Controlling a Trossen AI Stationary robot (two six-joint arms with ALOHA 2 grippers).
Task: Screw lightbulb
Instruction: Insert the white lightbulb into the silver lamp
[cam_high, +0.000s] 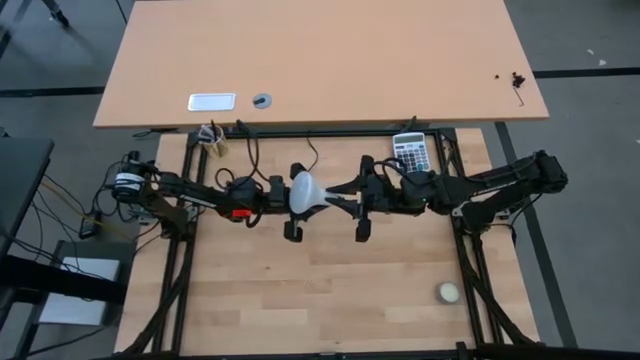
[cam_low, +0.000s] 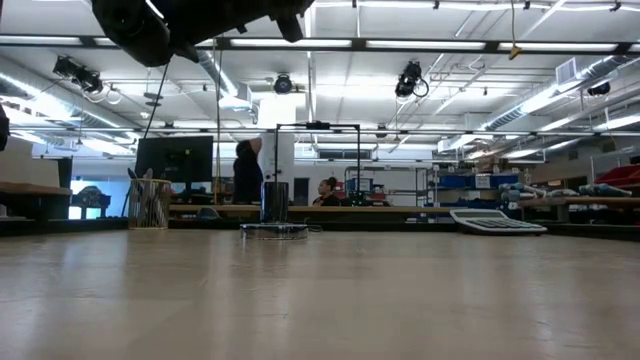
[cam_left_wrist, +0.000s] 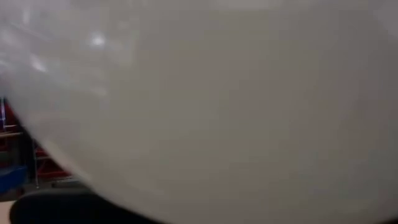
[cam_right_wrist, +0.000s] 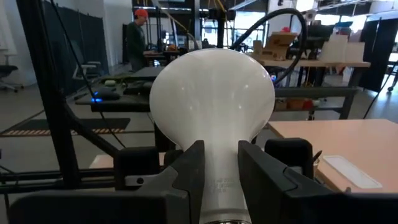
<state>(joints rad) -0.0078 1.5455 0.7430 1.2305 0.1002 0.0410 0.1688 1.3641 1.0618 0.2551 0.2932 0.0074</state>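
Observation:
The white lightbulb (cam_high: 304, 190) hangs in the air over the middle of the table, between my two grippers. Its dome points toward the table's left and its narrow neck toward the right. My right gripper (cam_right_wrist: 221, 180) is shut on the neck. My left gripper (cam_high: 283, 195) is at the dome, which fills the left wrist view (cam_left_wrist: 205, 106). In the right wrist view my right gripper's two dark fingers (cam_right_wrist: 142, 167) stand close together on either side of the neck. The grey socket disc (cam_low: 275, 230) lies on the table farther back. My right gripper pinches the bulb's tapered neck (cam_right_wrist: 221, 158) between its two fingers, close to the screw base. The fingers come level from the table's right and lie along the bulb. The bulb lies level and clear of the table, dome away from the gripper. Whether my left gripper touches the dome, I cannot tell.
A cream-white ball (cam_high: 448, 292) lies near the table's front right. A calculator (cam_high: 410, 150) lies at the far right, a pencil cup (cam_low: 150, 203) at the far left. A second tabletop (cam_high: 320, 60) lies beyond. People show in the room behind.

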